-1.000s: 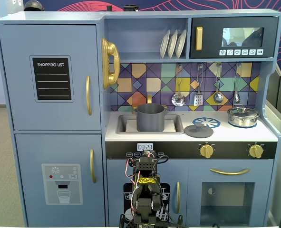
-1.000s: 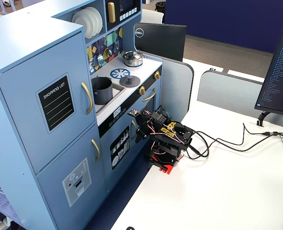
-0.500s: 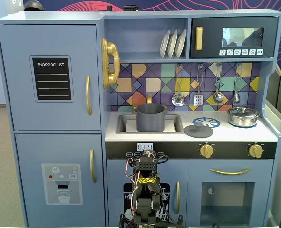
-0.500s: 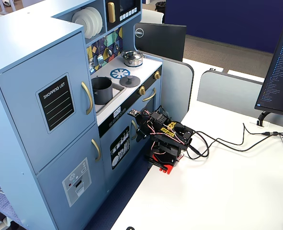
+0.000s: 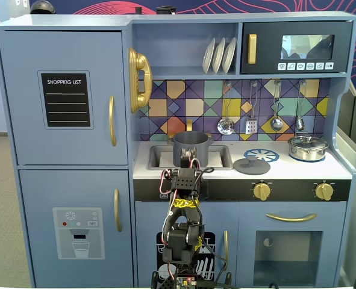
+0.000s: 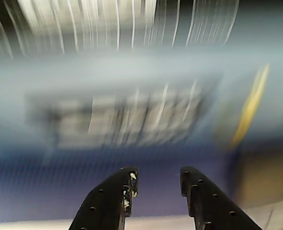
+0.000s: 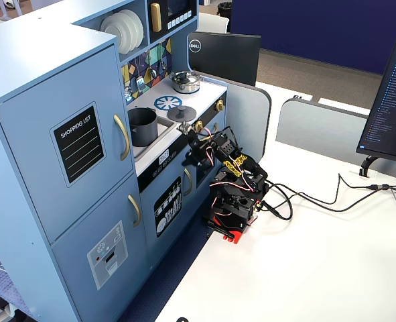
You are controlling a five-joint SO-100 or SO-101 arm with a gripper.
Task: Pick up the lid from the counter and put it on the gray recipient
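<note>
While gripper (image 6: 156, 181) jaws gape empty, flat matte disc lid (image 5: 252, 165) lies beside cylindrical gray recipient (image 5: 191, 147).

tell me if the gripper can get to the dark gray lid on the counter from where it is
Probably yes. The lid lies flat on the counter with nothing on it, apart from the gray pot in the sink and the silver pot. The gripper is open and empty, at about counter height in front of the sink.

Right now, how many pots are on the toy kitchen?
2. The gray recipient stands in the sink at the counter's left in a fixed view; a shiny silver pot, lid on, sits at the far right. None appear hidden.
</note>
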